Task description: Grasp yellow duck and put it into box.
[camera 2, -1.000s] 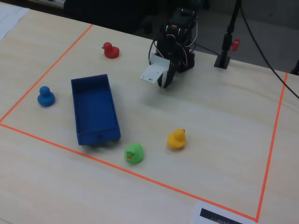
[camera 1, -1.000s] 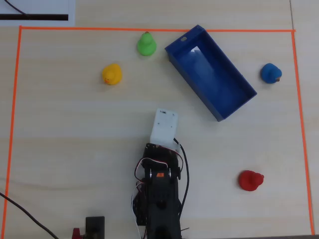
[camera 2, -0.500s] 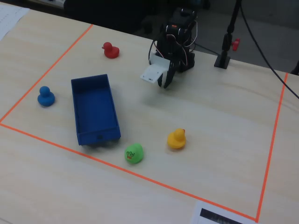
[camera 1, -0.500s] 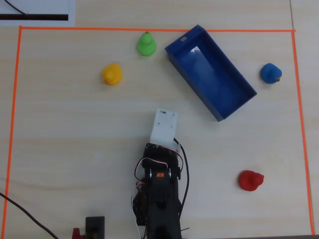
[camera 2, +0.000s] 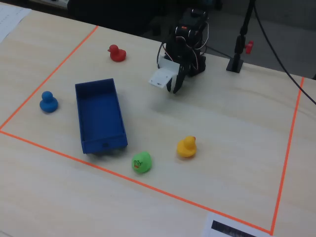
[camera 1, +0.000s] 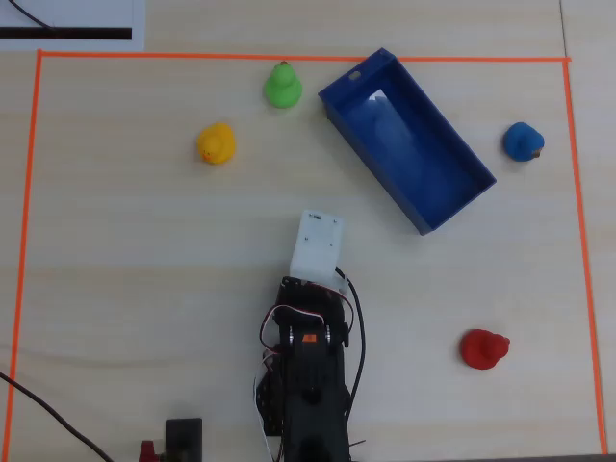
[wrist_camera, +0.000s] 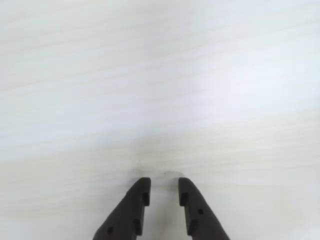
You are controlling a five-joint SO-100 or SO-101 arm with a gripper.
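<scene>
**Arm folded near its base, yellow duck on the table**

The pale wooden table point(camera 1: 115, 289) carries an orange taped border point(camera 1: 29, 192) that encloses everything in play. The largest object inside it is the box point(camera 1: 472, 192), dark blue and open-topped, lying diagonally in the overhead view with its long axis running from upper left to lower right; nothing is inside it. The arm point(camera 1: 308, 366) sits at the bottom centre of that view, folded low, with its white wrist block pointing up the picture.

The gripper point(wrist_camera: 164, 186) hangs just above bare table in the wrist view, its two dark fingers point(wrist_camera: 134, 202) a narrow gap apart and holding nothing.

The yellow duck point(camera 1: 217, 144) stands upright on the table, well apart from the gripper and to the left of the box in the overhead view. In the fixed view point(camera 2: 187, 147) its orange beak points toward the upper right, away from the box, so its short body axis runs that way.

A green duck point(camera 1: 282, 87) stands near the box's upper end, a blue duck point(camera 1: 523, 141) beyond its far side, and a red duck point(camera 1: 483, 348) lower right.
</scene>
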